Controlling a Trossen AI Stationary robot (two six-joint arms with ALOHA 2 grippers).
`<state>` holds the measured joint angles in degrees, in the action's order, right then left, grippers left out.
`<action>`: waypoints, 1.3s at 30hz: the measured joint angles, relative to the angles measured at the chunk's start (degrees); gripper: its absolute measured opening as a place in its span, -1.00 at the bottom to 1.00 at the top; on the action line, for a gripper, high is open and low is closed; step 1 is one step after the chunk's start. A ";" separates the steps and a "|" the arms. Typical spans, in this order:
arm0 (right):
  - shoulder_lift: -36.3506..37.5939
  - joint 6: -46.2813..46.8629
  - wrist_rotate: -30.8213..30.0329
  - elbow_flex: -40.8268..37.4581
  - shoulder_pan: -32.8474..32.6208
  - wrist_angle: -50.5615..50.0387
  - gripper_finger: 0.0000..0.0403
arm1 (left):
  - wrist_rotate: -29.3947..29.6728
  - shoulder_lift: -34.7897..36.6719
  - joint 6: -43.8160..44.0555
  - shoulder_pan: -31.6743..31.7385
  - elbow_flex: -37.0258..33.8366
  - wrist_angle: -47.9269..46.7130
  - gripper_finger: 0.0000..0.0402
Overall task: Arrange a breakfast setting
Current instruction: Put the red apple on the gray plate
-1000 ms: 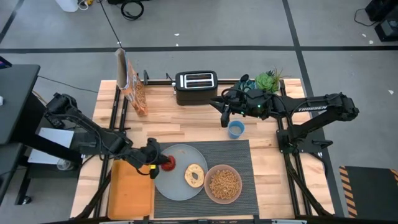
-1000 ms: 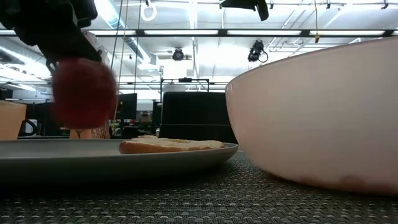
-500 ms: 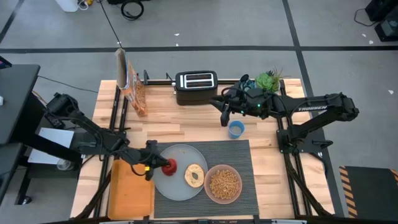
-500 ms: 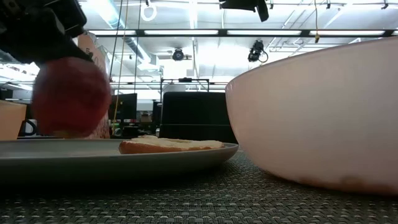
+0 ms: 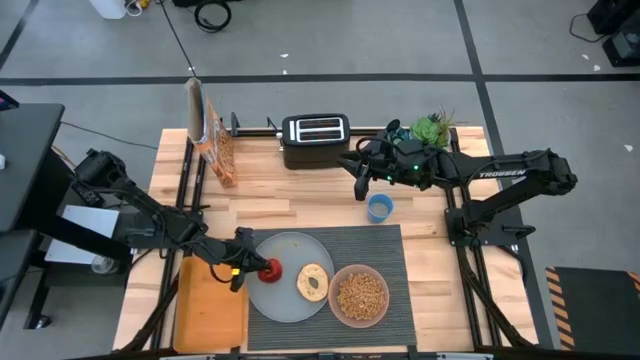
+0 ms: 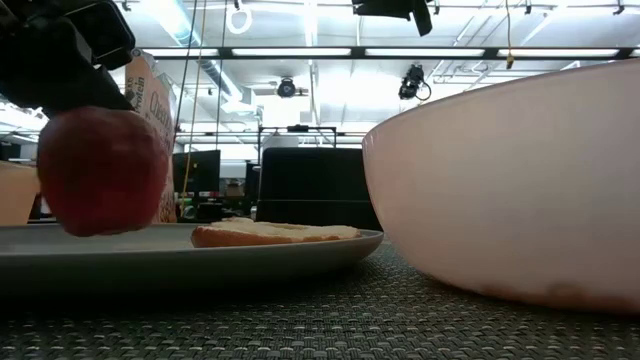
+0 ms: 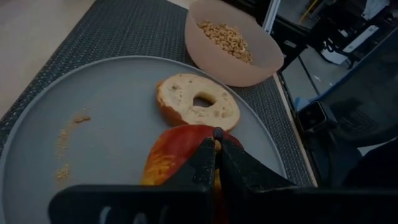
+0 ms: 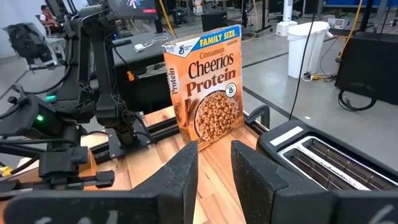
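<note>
High view first: we see the pink bowl (image 5: pixel 360 295) of cereal (image 5: pixel 360 293) at the mat's (image 5: pixel 385 250) near right corner. Beside it, on the plate (image 5: pixel 285 250), lies the bagel (image 5: pixel 313 282). Our left gripper (image 5: pixel 255 266) pinches the apple (image 5: pixel 271 268) at the plate's left edge, fingers nearly closed. Farther back, our right gripper (image 5: pixel 362 190) hovers narrowly parted, holding nothing, near the toaster (image 5: pixel 314 139).

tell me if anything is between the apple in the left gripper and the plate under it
Nothing visible stands in the way. The left gripper is shut on the red apple, which sits low over the left part of the plate, and the low view shows it still just above the surface. The bagel lies beside it, apart.
</note>
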<state>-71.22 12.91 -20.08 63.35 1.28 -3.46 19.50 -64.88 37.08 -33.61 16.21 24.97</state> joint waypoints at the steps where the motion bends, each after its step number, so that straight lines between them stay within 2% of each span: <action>1: 0.00 0.00 0.00 0.00 0.00 0.00 -0.49 | -0.26 0.00 -0.10 0.00 0.00 0.00 -0.91; 12: 0.00 0.02 0.00 0.00 0.00 0.49 -0.49 | -0.10 -0.80 -1.78 0.07 0.02 2.24 -0.90; 18: 0.00 0.14 0.00 0.00 0.00 0.76 -0.49 | 0.11 -7.25 -1.82 0.04 0.09 13.47 -0.90; 21: 0.00 0.57 0.02 -0.01 -0.01 0.74 -0.49 | 0.13 -10.08 -1.37 0.03 0.09 15.73 -0.90; 28: 0.00 0.52 0.06 -0.01 -0.04 0.83 -0.49 | -0.17 -13.44 0.18 -0.04 0.11 16.48 -0.90; 34: 0.00 0.57 0.68 0.00 -0.07 0.83 -0.49 | -0.15 -13.44 1.24 -0.05 0.13 16.35 -0.89; 39: 0.00 0.59 0.70 -0.02 -0.07 0.83 -0.49 | -0.16 -13.40 0.78 -0.04 0.13 16.46 -0.73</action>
<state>-71.22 13.49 -19.38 63.33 1.21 -2.64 19.34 -78.28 37.87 -33.65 16.34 41.43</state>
